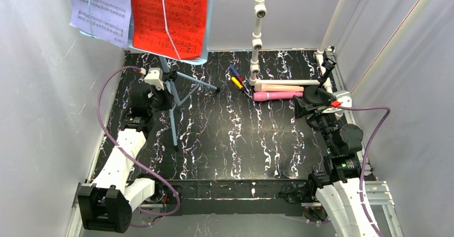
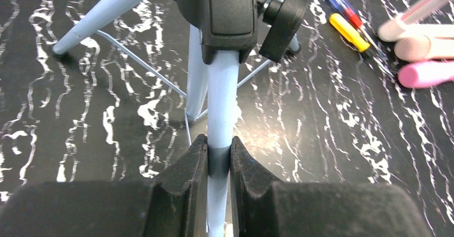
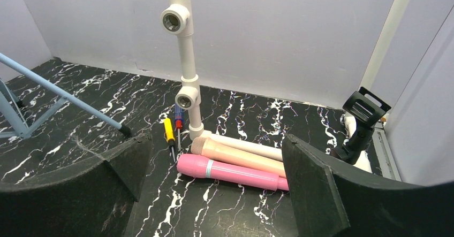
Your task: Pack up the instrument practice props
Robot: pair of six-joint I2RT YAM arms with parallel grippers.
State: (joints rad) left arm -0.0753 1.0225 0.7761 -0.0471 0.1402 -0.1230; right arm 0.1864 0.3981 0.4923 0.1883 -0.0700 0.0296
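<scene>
— What has the left claw (image 2: 218, 162) got?
— It's clenched on a tube of the stand (image 2: 222, 98), close to the black hub (image 2: 225, 12). The stand is upright on the worktop (image 1: 225, 140), with pages (image 1: 170, 15) on its rack.
— How best to handle it?
— I'd grip firmly and move slowly, or the pages may slip. The right claw (image 3: 217, 159) hangs released near the pink mic (image 3: 230, 173), free to steady a leg (image 3: 59, 95).

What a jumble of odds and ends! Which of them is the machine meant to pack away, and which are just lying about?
To pack: music stand, gripped by the left pincer; red page; lavender page; pink microphone; beige microphone; black holder.
Lying about: white pipe frame; two screwdrivers.
</scene>
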